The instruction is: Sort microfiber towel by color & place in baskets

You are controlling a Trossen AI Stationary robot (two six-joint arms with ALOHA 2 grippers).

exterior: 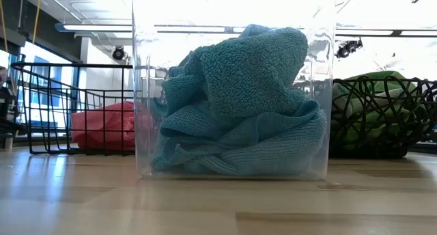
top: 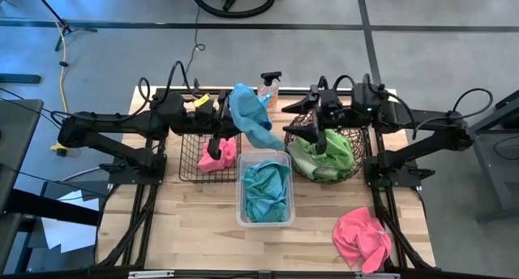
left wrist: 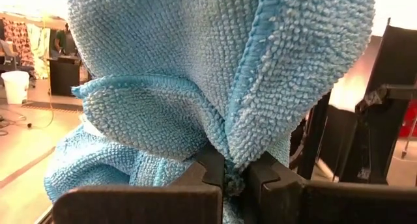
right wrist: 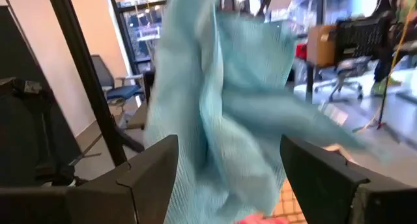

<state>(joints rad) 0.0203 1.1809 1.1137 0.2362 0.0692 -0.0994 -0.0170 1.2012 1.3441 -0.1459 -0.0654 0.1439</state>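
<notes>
Low view puts the clear plastic tub [exterior: 232, 91] right up front on the wooden worktop [exterior: 218, 201], stuffed with a bunched teal towel [exterior: 239, 105]. From above, a loose pink towel [top: 362, 237] lies on the worktop's near right corner, well apart from everything else. Behind the tub, the black wire basket [top: 188, 161] sits on the left with a pink towel [top: 219, 154] in it, and the round woven basket [top: 302, 123] sits on the right, holding lime green towels [top: 331, 156].

Left gripper [left wrist: 236, 175] hangs up over the wire basket's far side, fingers pinched tight on a fold of a light blue towel [top: 247, 110] that droops toward the tub. Right gripper [right wrist: 228, 162] sits above the woven basket, fingers spread wide and gripping nothing, with that blue towel hanging just beyond them. A spray bottle [top: 270, 86] stands at the far edge.
</notes>
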